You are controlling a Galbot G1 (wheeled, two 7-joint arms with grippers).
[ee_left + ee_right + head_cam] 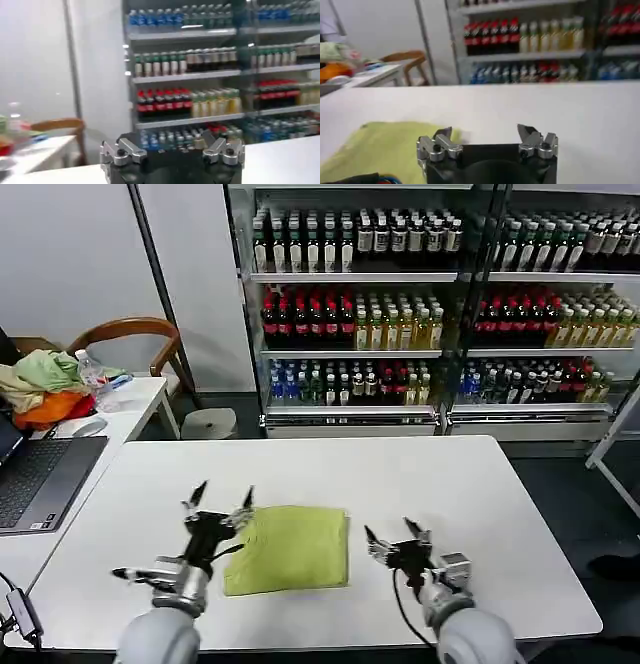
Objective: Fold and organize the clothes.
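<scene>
The lime yellow-green shirt [290, 547] lies folded into a rough rectangle on the white table [470, 494], near the front edge. My left gripper [218, 502] is raised just off the shirt's left edge, open, fingers pointing up and away, nothing held. My right gripper [397, 536] hovers open a short way to the right of the shirt, empty. In the right wrist view the shirt [385, 147] shows beside the open right gripper [485, 132]. In the left wrist view the open left gripper [172, 147] points toward the shelves.
A side table [140, 399] at the left carries a laptop [40, 479], a heap of pale green, beige and orange garments [45, 389] and a wooden chair [125, 334] behind. Shelves of bottled drinks [400, 314] stand beyond the table's far edge.
</scene>
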